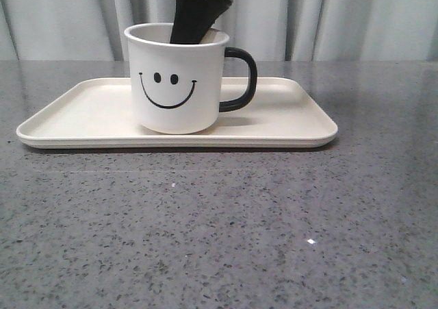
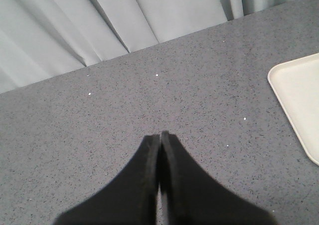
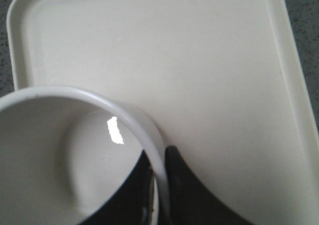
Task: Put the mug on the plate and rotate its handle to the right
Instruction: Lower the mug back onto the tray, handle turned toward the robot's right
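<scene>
The white mug [image 1: 176, 83] with a black smiley face stands upright on the cream plate [image 1: 287, 127], a little left of its middle. Its black handle [image 1: 241, 80] points right. My right gripper [image 1: 198, 18] comes down from above and is shut on the mug's back rim, one finger inside and one outside. In the right wrist view the fingers [image 3: 189, 195] pinch the rim of the mug [image 3: 149, 145] over the plate [image 3: 199, 60]. My left gripper [image 2: 160, 137] is shut and empty above bare table, and a corner of the plate [image 2: 299, 95] shows beside it.
The grey speckled table [image 1: 219, 233] stretches around the plate. Pale curtains [image 1: 356, 14] hang behind the table's far edge.
</scene>
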Motion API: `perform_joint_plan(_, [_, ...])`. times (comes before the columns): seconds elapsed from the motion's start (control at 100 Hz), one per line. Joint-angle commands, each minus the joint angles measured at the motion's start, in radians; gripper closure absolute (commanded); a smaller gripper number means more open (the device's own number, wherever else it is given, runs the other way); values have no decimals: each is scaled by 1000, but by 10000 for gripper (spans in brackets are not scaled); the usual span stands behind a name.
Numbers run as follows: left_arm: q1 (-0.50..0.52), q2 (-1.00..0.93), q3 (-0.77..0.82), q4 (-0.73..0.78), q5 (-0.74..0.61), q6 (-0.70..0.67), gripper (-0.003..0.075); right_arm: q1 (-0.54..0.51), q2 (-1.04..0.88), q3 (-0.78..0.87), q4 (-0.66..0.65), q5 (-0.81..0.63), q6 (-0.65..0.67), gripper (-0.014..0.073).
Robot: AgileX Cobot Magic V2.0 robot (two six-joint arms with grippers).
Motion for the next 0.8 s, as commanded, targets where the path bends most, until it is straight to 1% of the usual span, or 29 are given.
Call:
perform_joint_plan(0.0, [-6,2,-21,26,-21,-12,740,-1,-59,-32,35,-4,-9,707])
perform_joint_plan(0.79, [-6,2,-21,20,-21,-12,740,-1,-42,-32,32,6,-9,701])
